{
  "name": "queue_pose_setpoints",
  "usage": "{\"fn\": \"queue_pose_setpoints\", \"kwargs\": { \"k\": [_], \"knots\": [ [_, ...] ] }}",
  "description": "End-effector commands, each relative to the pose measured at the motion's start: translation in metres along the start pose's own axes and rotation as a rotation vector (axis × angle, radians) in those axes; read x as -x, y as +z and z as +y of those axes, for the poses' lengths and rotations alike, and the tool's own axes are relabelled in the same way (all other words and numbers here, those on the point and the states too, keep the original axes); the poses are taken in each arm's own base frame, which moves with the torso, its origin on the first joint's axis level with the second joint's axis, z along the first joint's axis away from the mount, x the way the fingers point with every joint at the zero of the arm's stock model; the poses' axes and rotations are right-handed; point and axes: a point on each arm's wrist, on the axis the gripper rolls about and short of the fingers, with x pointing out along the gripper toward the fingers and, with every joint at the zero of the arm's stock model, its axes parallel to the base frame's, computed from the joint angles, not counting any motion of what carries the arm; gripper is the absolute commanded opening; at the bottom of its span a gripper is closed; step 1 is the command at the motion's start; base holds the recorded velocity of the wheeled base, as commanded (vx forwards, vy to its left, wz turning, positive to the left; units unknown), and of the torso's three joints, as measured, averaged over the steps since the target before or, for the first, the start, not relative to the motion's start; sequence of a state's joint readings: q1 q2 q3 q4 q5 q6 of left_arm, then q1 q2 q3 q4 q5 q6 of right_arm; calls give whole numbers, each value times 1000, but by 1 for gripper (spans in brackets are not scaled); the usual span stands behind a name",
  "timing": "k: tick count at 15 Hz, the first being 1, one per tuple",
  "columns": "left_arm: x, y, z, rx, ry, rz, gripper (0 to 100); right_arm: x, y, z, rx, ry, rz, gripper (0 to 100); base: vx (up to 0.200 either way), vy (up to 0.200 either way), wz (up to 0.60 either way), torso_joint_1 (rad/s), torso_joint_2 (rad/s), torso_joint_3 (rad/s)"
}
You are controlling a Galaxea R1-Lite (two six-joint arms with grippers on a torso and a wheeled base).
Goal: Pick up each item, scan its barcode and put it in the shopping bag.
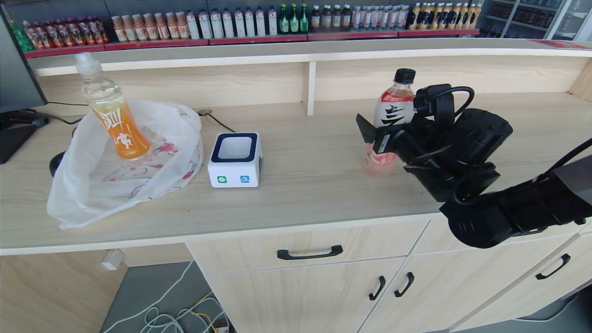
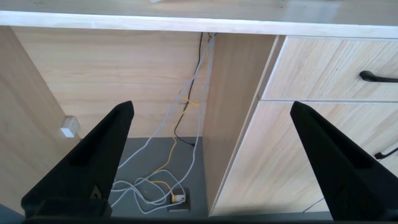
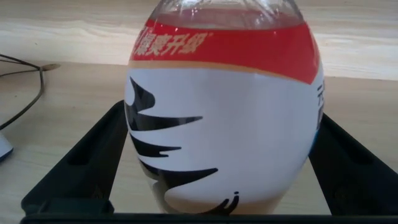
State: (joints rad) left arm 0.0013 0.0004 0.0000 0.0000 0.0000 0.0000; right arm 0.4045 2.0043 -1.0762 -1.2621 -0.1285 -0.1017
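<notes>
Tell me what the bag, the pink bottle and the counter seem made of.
The bag looks like thin plastic film: milky, half see-through, crumpled. The pink bottle is probably clear plastic: liquid shows through, with a glossy printed sleeve and black cap. The counter is pale matt wood-grain board, perhaps laminate.

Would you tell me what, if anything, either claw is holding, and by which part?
Nothing is held. The right claw stands open around the labelled middle of the pink drink bottle, upright on the counter; the left claw is open and empty.
</notes>
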Motion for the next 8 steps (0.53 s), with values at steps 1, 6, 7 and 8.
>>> {"fn": "queue_pose_setpoints", "kwargs": {
  "k": [1, 6, 7, 8],
  "knots": [
    [0, 0, 0, 0, 0, 0, 100, 0, -2, 0, 0, 1, 4, 100, 0, 0, 0, 0, 0, 0],
    [0, 0, 0, 0, 0, 0, 100, 0, -4, 1, 1, 1, 10, 100, 0, 0, 0, 0, 0, 0],
    [0, 0, 0, 0, 0, 0, 100, 0, -4, 1, 2, 1, 10, 100, 0, 0, 0, 0, 0, 0],
    [0, 0, 0, 0, 0, 0, 100, 0, -5, 1, 2, 1, 12, 100, 0, 0, 0, 0, 0, 0]
  ]
}}
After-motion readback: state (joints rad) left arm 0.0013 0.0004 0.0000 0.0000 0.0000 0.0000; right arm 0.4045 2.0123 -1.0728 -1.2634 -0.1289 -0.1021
